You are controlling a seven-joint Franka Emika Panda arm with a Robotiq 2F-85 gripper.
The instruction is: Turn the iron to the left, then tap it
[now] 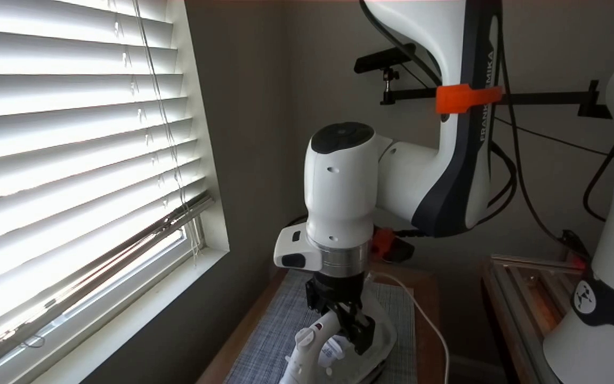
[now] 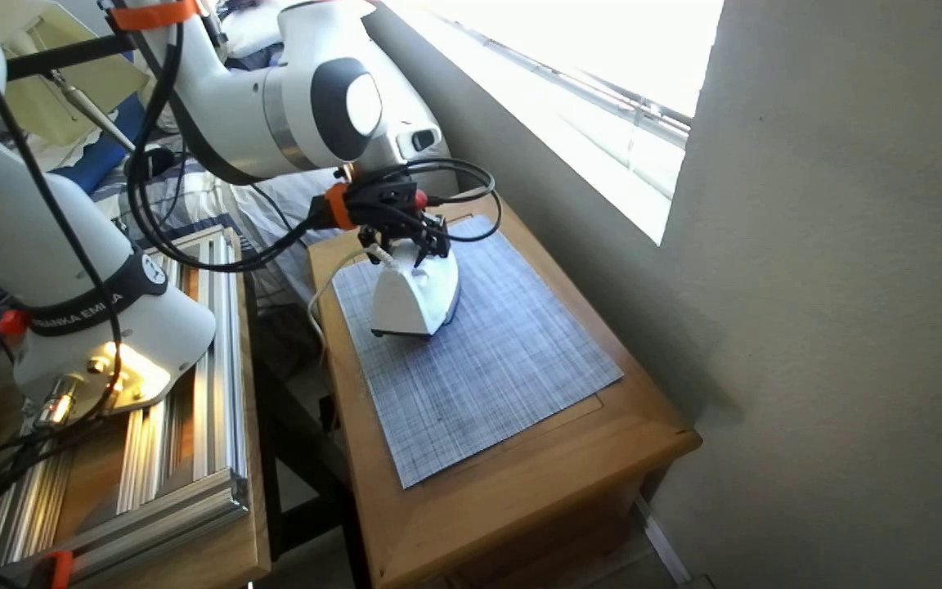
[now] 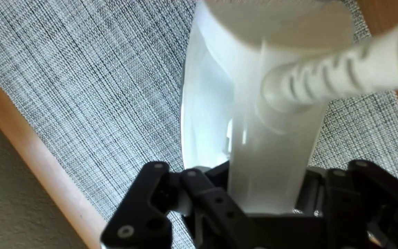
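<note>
With twelve o'clock at the top of each view, a bright window (image 1: 72, 160) stands at nine o'clock in an exterior view. The white arm (image 1: 339, 197) hangs in from one o'clock there and ends low, near six. Beneath it we find a wooden table (image 2: 504, 483), at six o'clock in an exterior view, largely covered by a grey woven mat (image 2: 487, 368). The iron (image 2: 407, 303) lies between ten and eleven on the mat, seemingly flat on its sole, heel toward seven. The gripper (image 3: 264, 176) is over it, at five in the wrist view. The handle (image 3: 268, 155) runs between the fingers (image 3: 200, 183), which stand part-way spread, one at each side; we see no clear gap, yet cannot tell whether they squeeze. A thin cord (image 1: 431, 323) passes from the heel over the table's edge, between four and five in an exterior view.

We take the left turn to be the step in hand, with the tap to follow. If the hold is slack, a wrist twist may slip round the handle and leave the iron askew; if firm, the mat could drag along. The cord might snag and pull the heel. Fingers not spread enough before the tap could tow or tip the iron.
</note>
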